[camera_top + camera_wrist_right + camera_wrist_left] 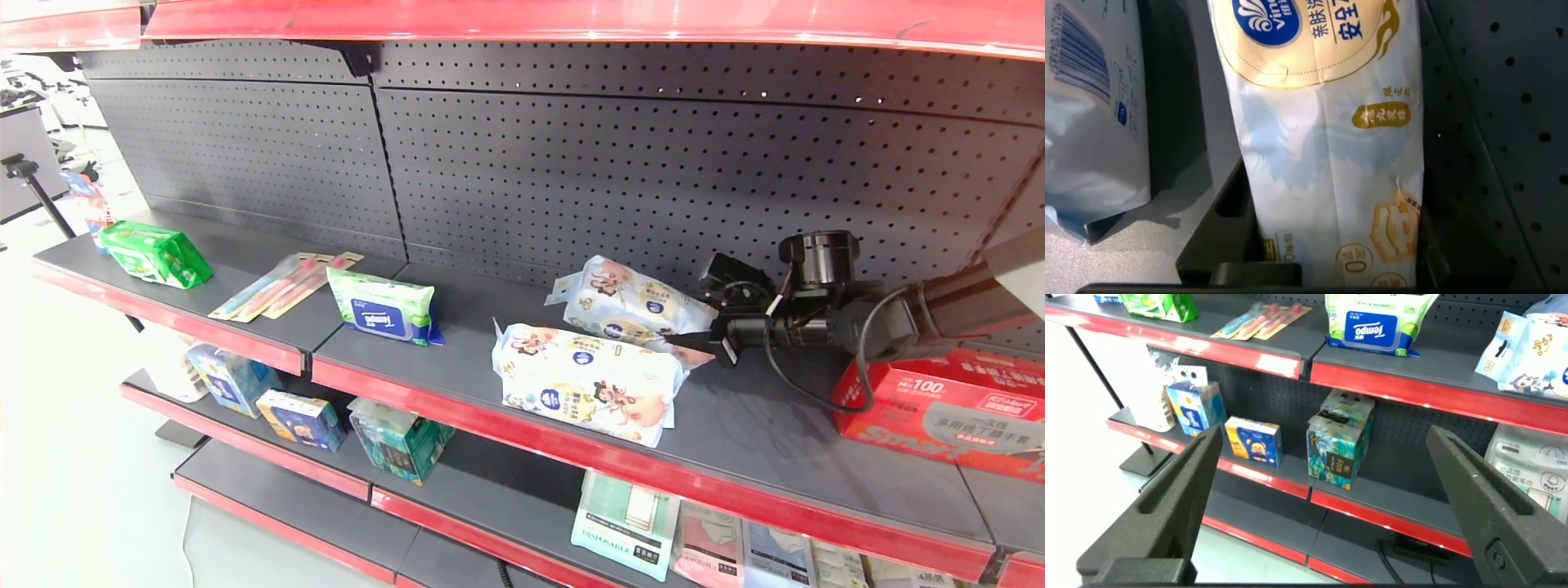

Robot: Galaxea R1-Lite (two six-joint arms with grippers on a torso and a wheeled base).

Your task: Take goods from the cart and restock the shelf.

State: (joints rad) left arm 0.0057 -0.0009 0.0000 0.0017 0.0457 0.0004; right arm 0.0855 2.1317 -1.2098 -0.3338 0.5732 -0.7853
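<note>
Head view first: our right gripper point(694, 343) is out over the shelf point(759, 441), jaws opening around the end of the rear wipes pack point(629, 306). That pack lies near the pegboard point(571, 163), just behind the front wipes pack point(588, 384).

Left wrist view: our left gripper point(1323, 437) hangs with its jaws wide apart, facing a teal box point(1339, 441) one level down.

Right wrist view: the rear wipes pack point(1323, 163) sits between the dark fingers point(1229, 224), with the front wipes pack point(1094, 114) just beside it.
</note>
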